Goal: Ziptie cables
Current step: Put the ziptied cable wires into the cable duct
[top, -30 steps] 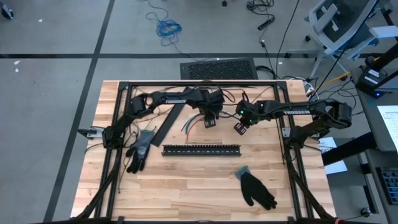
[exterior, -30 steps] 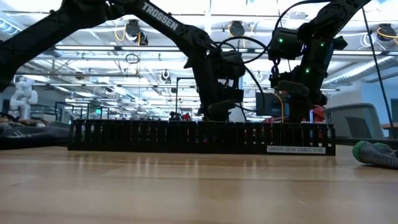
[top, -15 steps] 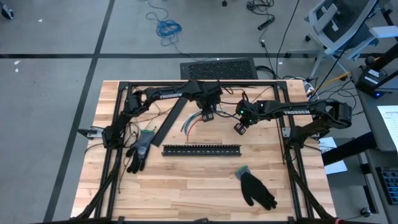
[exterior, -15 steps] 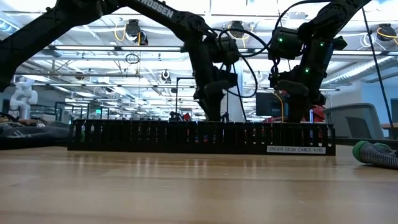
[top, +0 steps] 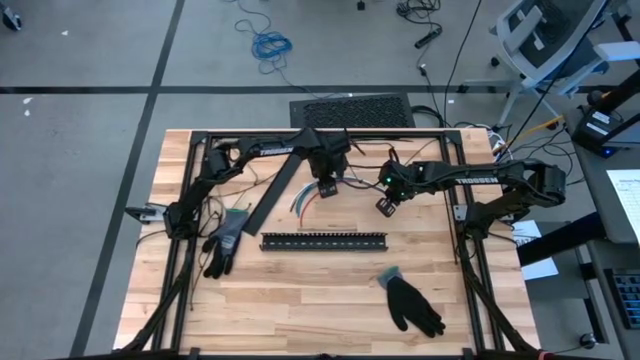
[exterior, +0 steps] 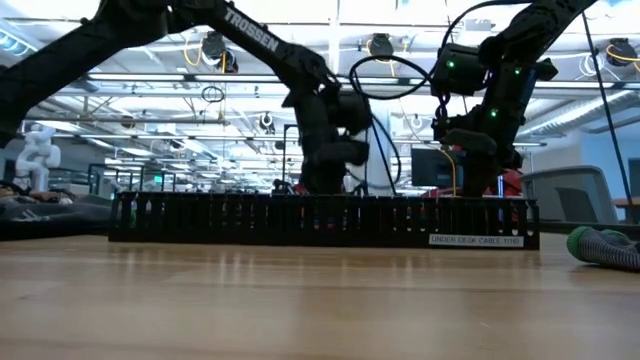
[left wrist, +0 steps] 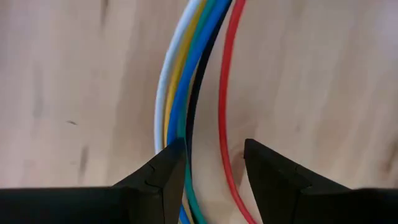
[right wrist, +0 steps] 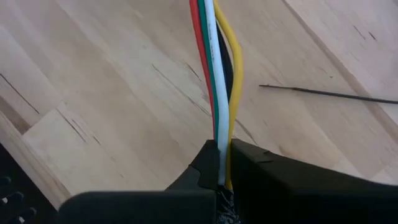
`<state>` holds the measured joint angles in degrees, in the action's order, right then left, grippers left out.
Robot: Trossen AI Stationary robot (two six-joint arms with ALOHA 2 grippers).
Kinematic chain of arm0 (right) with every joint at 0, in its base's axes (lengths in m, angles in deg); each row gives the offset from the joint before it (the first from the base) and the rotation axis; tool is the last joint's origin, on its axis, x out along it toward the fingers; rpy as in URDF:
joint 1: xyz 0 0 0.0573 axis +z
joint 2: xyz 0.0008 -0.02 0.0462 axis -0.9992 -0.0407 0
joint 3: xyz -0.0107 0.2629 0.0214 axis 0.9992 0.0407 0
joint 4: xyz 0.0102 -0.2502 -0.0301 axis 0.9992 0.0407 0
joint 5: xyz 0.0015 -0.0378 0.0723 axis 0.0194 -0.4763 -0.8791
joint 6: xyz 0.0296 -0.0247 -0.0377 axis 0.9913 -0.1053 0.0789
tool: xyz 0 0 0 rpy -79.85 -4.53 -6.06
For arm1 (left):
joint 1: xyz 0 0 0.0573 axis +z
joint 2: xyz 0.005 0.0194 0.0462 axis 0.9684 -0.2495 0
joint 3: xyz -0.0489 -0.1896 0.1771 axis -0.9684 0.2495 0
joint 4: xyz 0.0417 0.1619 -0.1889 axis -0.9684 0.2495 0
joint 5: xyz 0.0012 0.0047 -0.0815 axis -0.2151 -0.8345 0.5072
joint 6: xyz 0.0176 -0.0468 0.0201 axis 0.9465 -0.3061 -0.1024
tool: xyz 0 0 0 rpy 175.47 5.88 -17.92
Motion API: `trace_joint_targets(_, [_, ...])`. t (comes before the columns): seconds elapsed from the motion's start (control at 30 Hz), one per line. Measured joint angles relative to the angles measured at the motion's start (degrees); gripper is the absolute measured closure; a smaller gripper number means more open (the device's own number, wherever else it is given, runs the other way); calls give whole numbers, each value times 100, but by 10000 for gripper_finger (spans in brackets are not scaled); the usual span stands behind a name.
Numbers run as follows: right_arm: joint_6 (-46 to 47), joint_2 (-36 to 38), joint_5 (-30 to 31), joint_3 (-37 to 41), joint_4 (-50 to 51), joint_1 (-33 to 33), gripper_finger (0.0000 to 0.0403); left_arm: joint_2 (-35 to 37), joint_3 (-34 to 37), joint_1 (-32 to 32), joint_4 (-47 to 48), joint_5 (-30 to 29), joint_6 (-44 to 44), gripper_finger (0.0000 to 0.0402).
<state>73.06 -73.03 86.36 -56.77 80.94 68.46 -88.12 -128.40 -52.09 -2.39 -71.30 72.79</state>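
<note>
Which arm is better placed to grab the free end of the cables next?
Left. The left gripper is open with the cables running between its fingers. The right gripper is already shut on the cables' other end, so it should keep holding.

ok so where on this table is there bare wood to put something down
Bare wood lies along the table's near edge, between the grey glove and the black glove, in front of the slotted strip. Behind the strip it is crowded: the cables, the left gripper above them and the right gripper clamping their other end.
</note>
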Motion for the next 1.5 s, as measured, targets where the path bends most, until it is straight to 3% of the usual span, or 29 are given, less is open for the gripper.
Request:
trace_joint_targets(0.17, [0, 0, 2, 0, -27, 0, 403, -70, 9, -28, -278, -444, -58, 242])
trace_joint_targets(0.47, [0, 0, 0, 0, -26, 0, 403, -79, 4, -92, -174, -488, -106, 242])
trace_joint_targets(0.67, [-2, 0, -4, 0, -37, 0, 403, 545, -247, -19, 862, 460, -263, 242])
trace_joint_targets(0.83, [13, 0, -2, 0, -38, 0, 400, 1466, -11, 183, 301, 631, -403, 242])
trace_joint_targets(0.93, [25, 0, 13, 0, -42, 0, 400, 1833, 42, 209, 67, 463, -269, 242])
trace_joint_targets(1.07, [38, 0, 101, 0, -64, 0, 399, 1922, 61, 192, -447, -760, 196, 242])
trace_joint_targets(1.13, [44, 0, 188, 0, -109, 0, 399, 1922, 64, 203, -735, -1058, -55, 242])
trace_joint_targets(1.33, [45, 0, 210, 0, -214, 0, 399, 1910, 59, 112, -818, -804, -290, 238])
trace_joint_targets(1.5, [12, 0, 209, 0, -214, 0, 399, 1908, 59, 2, -208, -610, -202, 189])
